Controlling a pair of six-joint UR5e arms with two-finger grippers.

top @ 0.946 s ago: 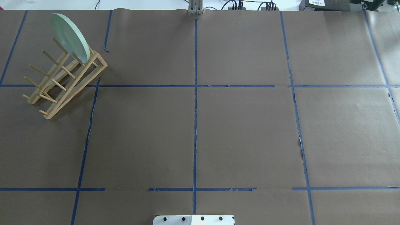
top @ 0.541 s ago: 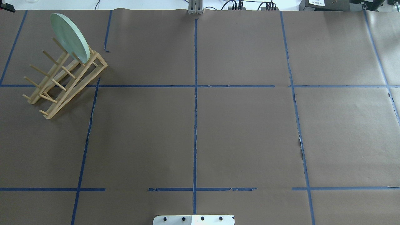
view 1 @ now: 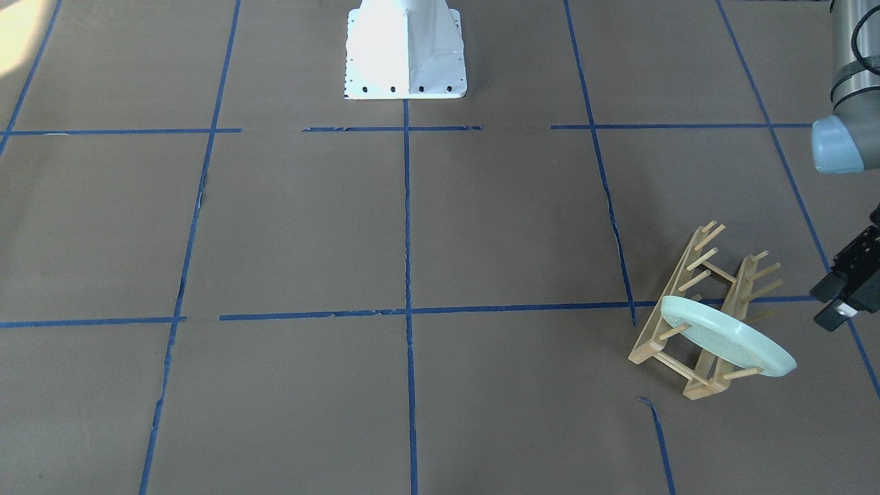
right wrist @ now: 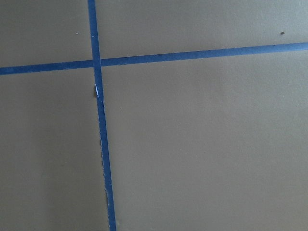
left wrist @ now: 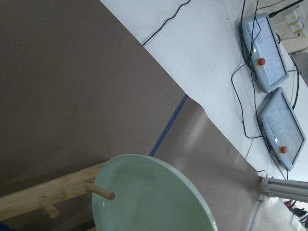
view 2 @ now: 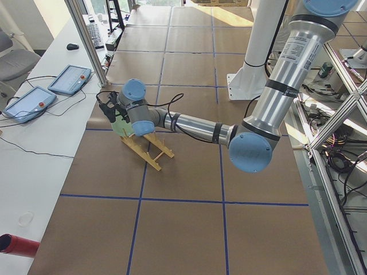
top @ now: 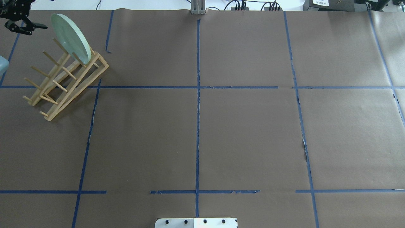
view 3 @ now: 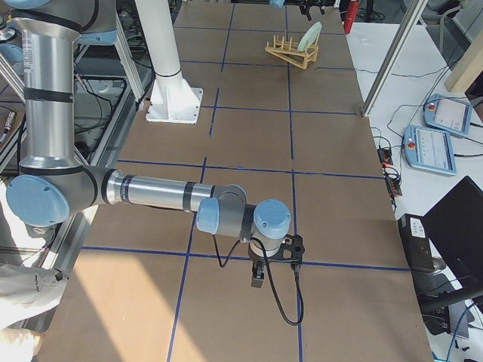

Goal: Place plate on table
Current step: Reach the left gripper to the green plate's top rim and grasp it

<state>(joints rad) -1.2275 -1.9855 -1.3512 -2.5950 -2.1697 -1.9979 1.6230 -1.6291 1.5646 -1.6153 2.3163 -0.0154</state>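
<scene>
The pale mint-green plate (top: pixel 70 36) stands on edge between the pegs at the far end of a light wooden rack (top: pixel 66 85), at the far left of the brown-paper table (top: pixel 246 133). It also shows in the front-facing view (view 1: pixel 729 340) and the left wrist view (left wrist: pixel 154 197). My left gripper (top: pixel 27 29) hovers just left of the plate's upper rim, open and empty, apart from the plate. My right gripper (view 3: pixel 260 271) shows only in the exterior right view, low over the table at the near right; it is open and empty.
The white robot base (top: pixel 196 222) sits at the table's near edge. Two teach pendants (left wrist: pixel 269 48) and cables lie on the white bench beyond the table's far edge. Blue tape lines (top: pixel 197 95) divide the paper into large squares.
My left gripper has come into the overhead view at the top left and moved down toward the plate's rim. The plate and rack have not moved.
</scene>
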